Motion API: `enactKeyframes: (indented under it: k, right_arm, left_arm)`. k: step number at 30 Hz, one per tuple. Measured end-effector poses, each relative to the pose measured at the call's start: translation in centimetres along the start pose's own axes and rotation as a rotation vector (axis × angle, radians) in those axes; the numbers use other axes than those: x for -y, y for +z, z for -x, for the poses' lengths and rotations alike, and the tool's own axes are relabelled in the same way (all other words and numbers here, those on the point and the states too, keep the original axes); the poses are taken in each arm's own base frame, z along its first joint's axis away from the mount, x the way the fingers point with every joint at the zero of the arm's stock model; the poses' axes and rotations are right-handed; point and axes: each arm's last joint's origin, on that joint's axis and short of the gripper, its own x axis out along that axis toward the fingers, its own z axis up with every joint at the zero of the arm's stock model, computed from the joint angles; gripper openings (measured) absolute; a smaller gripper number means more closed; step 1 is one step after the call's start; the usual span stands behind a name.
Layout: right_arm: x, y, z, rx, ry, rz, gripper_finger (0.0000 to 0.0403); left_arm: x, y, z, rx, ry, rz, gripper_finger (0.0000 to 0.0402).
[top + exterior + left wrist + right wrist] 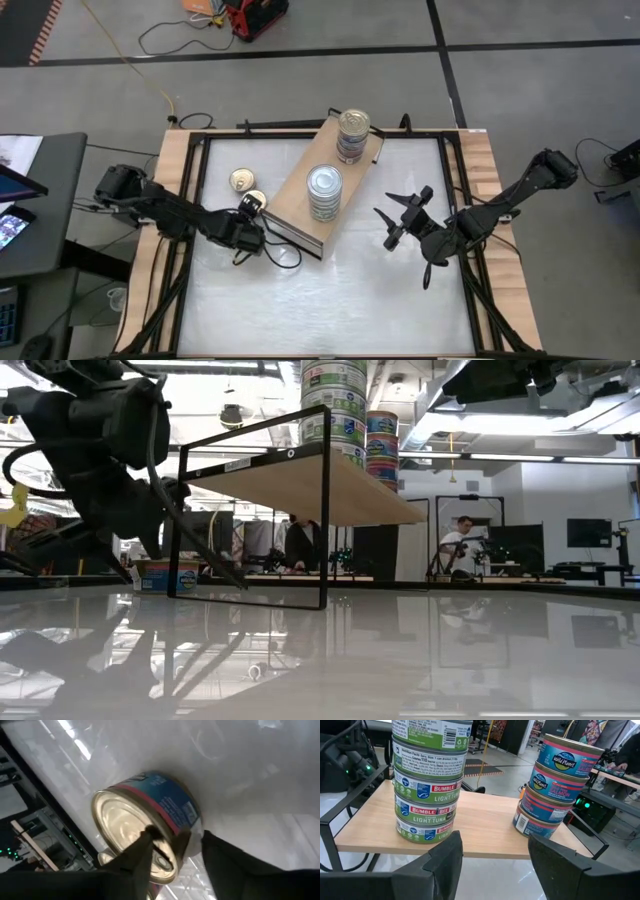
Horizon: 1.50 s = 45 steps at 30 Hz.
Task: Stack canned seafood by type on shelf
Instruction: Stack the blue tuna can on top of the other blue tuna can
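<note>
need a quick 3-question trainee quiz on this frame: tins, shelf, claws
1. True or false: two stacks of tins stand on the shelf.
2. Which claw is at a gold-lidded tin on the table? A left B right
3. Fill in: the green-labelled stack reads light ____.

Key:
1 true: green stack and pink-blue stack.
2 A: the left claw straddles its rim; the right claw hangs open facing the shelf.
3 tuna.
</note>
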Motion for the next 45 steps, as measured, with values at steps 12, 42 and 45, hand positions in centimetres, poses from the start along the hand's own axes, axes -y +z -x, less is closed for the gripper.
enactKeyframes:
  k: [12, 42, 45]
  right_arm:
    - [0.0, 0.0, 0.0, 0.0, 0.0, -0.002, 0.0254]
    - [-0.2, 0.3, 0.0, 0.0, 0.055, -0.027, 0.0254]
    - [-0.2, 0.3, 0.0, -0.001, 0.055, -0.026, 0.0254]
  left_arm:
    - [1.0, 0.8, 1.6, 0.083, -0.246, 0.062, 0.0003]
    - [-3.5, 1.9, 10.0, 0.183, -0.273, 0.231, 0.0205]
    - [-3.8, 1.7, 9.7, 0.165, -0.256, 0.186, 0.026]
